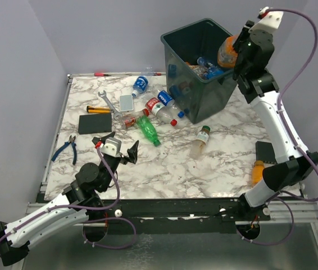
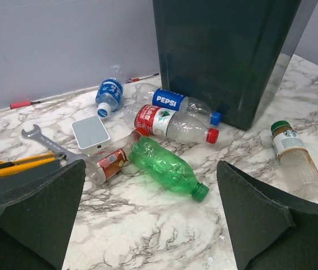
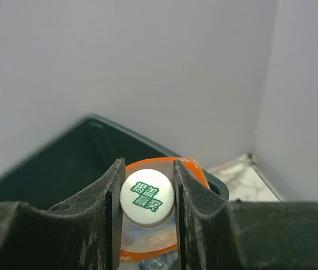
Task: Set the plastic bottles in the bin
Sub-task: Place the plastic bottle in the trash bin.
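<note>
The bin [image 1: 210, 99] was found standing at the far edge of the marble worktop [image 1: 164, 169], toward the far right corner. Several bottles [image 1: 205, 68] were seen lying inside it.

The right gripper [image 1: 236, 54] was observed raised over the bin's right-hand rim. Its jaws were closed tightly on the neck of an orange bottle [image 3: 190, 166], the white cap with green lettering being pinched between the two fingers. The bottle's body was seen hanging above the bin's opening.

The left gripper [image 1: 117, 146] was noted well above the near left part of the worktop, its jaws spread fully apart and nothing held between them. Its pads [image 2: 41, 208] were directed toward the group of bottles.

That group was recorded just beside the bin's left wall: a blue-labelled bottle [image 2: 109, 94] nearest the far edge, a Pepsi bottle [image 2: 181, 103] with its blue cap just beside the bin's base, a red-labelled clear bottle [image 2: 173, 124] alongside it, a green bottle [image 2: 167, 167] on the near side, and a small red-labelled bottle [image 2: 107, 163] touching the green one. A green-capped bottle [image 1: 200, 142] was found lying apart, in front of the bin. A further orange bottle [image 1: 257, 171] was noted at the right edge, partly hidden by the right arm.

Toward the left edge, a wrench [image 1: 109, 104], a yellow knife [image 1: 98, 109], a black slab [image 1: 95, 122], a pale slab [image 1: 126, 102] and pliers [image 1: 66, 148] were recorded.
</note>
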{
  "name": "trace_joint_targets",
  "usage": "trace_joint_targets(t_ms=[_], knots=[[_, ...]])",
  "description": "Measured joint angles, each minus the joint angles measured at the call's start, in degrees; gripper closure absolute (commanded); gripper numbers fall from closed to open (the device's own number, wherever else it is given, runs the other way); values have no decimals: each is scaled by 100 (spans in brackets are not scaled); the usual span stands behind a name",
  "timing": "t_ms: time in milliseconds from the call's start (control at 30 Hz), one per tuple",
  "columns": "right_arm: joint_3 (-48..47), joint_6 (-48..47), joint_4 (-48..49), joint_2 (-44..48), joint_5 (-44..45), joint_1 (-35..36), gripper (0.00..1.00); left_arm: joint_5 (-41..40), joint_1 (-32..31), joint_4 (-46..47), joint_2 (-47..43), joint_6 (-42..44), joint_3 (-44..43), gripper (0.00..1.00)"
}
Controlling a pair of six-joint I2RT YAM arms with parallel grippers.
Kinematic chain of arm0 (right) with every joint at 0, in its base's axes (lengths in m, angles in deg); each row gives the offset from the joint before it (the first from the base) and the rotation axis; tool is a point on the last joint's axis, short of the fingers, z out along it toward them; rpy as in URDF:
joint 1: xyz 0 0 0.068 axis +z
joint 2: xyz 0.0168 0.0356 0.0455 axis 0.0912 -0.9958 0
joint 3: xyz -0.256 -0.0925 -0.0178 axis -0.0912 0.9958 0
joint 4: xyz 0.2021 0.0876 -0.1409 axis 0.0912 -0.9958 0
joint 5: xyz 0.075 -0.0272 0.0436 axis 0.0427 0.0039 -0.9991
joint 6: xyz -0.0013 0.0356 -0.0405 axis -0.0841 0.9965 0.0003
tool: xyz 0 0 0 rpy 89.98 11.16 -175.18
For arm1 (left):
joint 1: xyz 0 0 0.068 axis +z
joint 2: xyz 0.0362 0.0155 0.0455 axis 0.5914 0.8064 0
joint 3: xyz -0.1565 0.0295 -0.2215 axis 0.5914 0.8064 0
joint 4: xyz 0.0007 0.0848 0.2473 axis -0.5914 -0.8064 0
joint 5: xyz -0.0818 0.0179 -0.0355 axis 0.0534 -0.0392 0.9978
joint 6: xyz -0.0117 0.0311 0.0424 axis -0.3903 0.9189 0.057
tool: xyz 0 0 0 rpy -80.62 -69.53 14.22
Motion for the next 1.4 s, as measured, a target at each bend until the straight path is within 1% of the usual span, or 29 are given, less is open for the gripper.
trace_joint_targets(t_ms=[167,367,600,667,800,967,1100,1300,1400], knots=[[374,-48,-83,-415,179,-39,100,9,0,-9,2,0,0,1],[275,361,-501,-835,33,-107,100,28,0,-24,31,0,0,1],[-358,1110,-1084,-1158,-1008,-343,100,50,0,-28,59,0,0,1],[-284,1364,-1132,-1161,-1355,-341,100,59,0,-28,68,0,0,1],[225,1764,-1010,-1043,-2050,-341,100,61,0,-35,76,0,0,1],[238,2070,-979,-970,-2662,-361,100,87,0,-44,76,0,0,1],[214,1998,-1075,-826,-2608,-341,100,118,0,-48,76,0,0,1],[-240,1338,-1388,-964,-1755,-299,100,125,0,-50,101,0,0,1],[-282,1180,-1410,-1154,-1639,-304,100,133,0,-66,136,0,0,1]])
